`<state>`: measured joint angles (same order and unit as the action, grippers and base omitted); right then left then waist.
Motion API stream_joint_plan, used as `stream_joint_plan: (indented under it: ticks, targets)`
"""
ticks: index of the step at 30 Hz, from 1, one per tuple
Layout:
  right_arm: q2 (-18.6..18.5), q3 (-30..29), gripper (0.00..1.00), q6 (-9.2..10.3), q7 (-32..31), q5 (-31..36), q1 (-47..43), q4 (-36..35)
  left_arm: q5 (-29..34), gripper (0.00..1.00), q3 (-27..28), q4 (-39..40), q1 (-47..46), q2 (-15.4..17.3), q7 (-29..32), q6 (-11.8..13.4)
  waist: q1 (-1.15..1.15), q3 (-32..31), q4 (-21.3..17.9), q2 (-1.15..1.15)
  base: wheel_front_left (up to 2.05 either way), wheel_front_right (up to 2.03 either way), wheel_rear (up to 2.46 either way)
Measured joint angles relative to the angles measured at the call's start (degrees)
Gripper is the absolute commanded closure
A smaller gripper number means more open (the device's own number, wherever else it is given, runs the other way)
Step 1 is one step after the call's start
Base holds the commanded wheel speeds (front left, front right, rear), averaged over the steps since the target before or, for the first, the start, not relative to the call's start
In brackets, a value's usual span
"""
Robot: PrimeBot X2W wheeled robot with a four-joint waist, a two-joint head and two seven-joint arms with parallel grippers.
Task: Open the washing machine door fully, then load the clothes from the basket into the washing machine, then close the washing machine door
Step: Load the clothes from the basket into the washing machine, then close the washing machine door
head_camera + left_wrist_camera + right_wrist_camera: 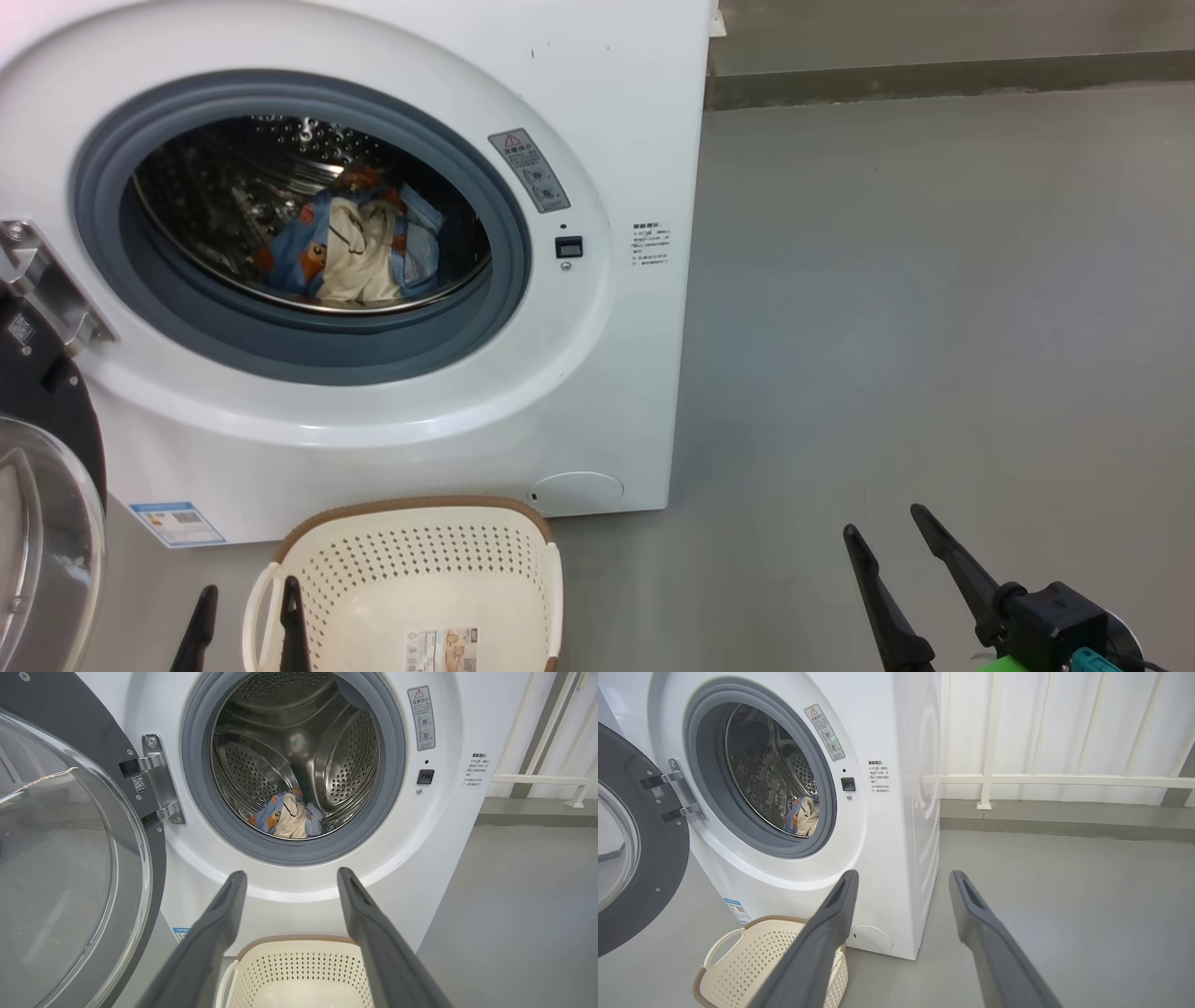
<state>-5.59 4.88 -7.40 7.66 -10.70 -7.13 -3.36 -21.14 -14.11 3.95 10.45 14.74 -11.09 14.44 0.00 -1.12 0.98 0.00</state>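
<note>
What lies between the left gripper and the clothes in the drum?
Left wrist view: between left gripper and clothes lie the white machine front and grey gasket.

The right gripper (882, 520) is showing 2 long dark tapering fingers (887, 607), black wrist block (1050, 611) w/ green & teal bits (1004, 665); left gripper (250, 586) is looking same.

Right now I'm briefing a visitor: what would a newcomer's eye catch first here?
The washing machine gapes open, its black-rimmed door swung out on the left. The clothes, blue with bear prints, lie inside the steel drum, while the cream basket in front holds no clothes.
</note>
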Motion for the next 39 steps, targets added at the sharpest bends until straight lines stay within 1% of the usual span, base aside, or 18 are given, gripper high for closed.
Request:
stream_joint_plan:
  ticks: [20, 27, 34, 39]
  targets:
    - [0.6, -0.1, 0.0, 0.0, 0.0, 0.0, -0.1, -0.2, 0.3, 0.0, -0.5, 0.2, 0.0, 0.6, 0.4, 0.8, 0.0, 0.1, 0.2, 0.0, -0.06, 0.06, 0.0]
    - [0.6, -0.1, 0.0, 0.0, 0.0, 0.0, -0.1, -0.2, 0.3, 0.0, -0.6, 0.2, 0.0, 0.7, 0.4, 1.5, 0.0, 0.1, 0.4, 0.0, -1.03, 1.03, 0.0]
    - [0.6, -0.2, 0.0, 0.0, 0.0, 0.0, -0.1, -0.2, 0.3, 0.0, -1.0, 0.2, 0.0, 1.0, 0.4, 1.5, 0.0, 0.2, 0.5, 0.0, -1.37, 1.37, 0.0]
    - [0.6, -0.2, 0.0, 0.0, 0.0, 0.0, -0.2, -0.2, 0.3, 0.0, -1.0, 0.3, 0.0, 1.1, 0.4, 1.5, 0.0, 0.3, 0.5, 0.0, -0.68, 0.68, 0.0]
